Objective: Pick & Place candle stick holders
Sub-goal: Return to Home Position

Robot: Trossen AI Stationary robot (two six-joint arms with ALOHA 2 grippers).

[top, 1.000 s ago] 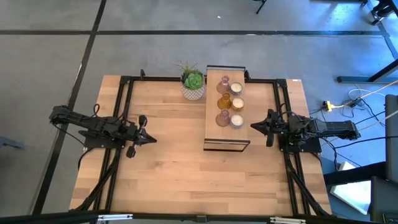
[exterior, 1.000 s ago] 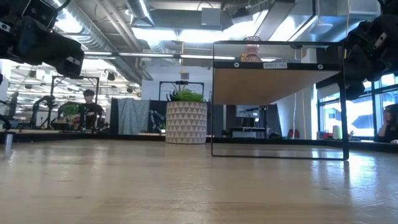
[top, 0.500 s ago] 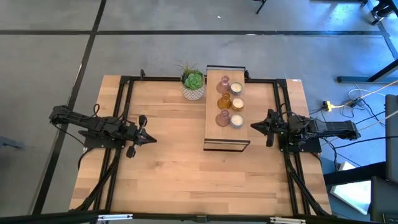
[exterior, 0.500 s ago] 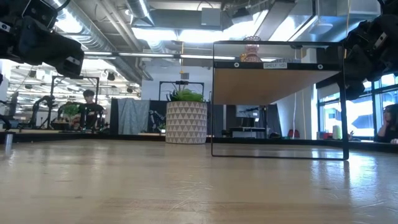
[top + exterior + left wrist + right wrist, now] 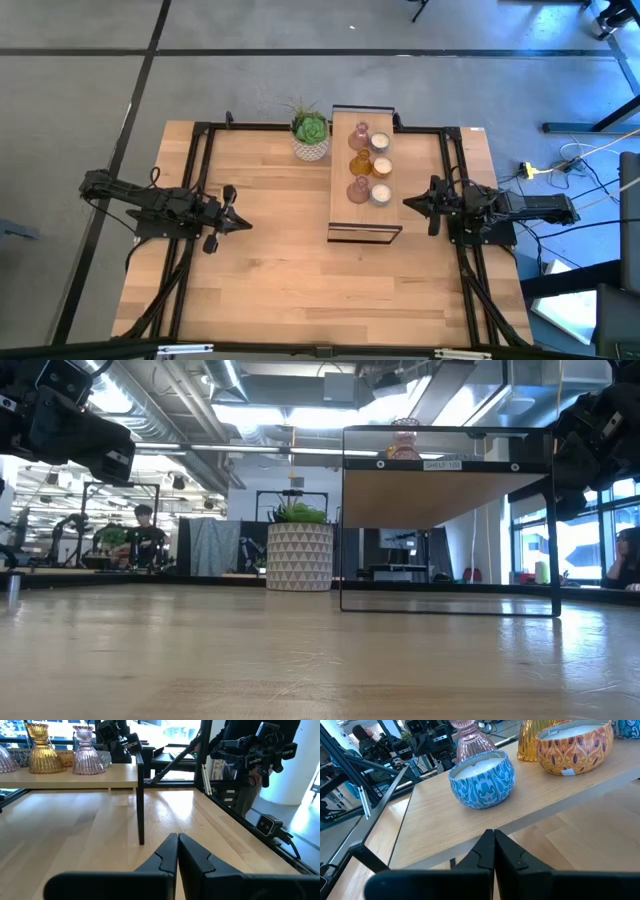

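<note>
Three candle stick holders and three candles stand on the top of a wooden black-framed stand (image 5: 365, 222). The holders are glass: pink (image 5: 361, 135), amber (image 5: 360, 163) and brownish-pink (image 5: 358, 190). Beside them are the three round white-topped candles (image 5: 381, 167). In the right wrist view the nearest round one has a blue patterned wall (image 5: 481, 777), the one beyond it an orange wall (image 5: 575, 745). My left gripper (image 5: 245, 224) hovers shut over the table's left part, pointing at the stand (image 5: 140, 795). My right gripper (image 5: 408, 203) hovers shut just right of the stand, level with its top (image 5: 493, 840).
A green succulent in a white patterned pot (image 5: 311, 138) stands on the table just left of the stand's far end. The stand's top is raised on thin black legs (image 5: 550, 530), with open space beneath. Bare wood lies in the table's middle and near part (image 5: 320, 290).
</note>
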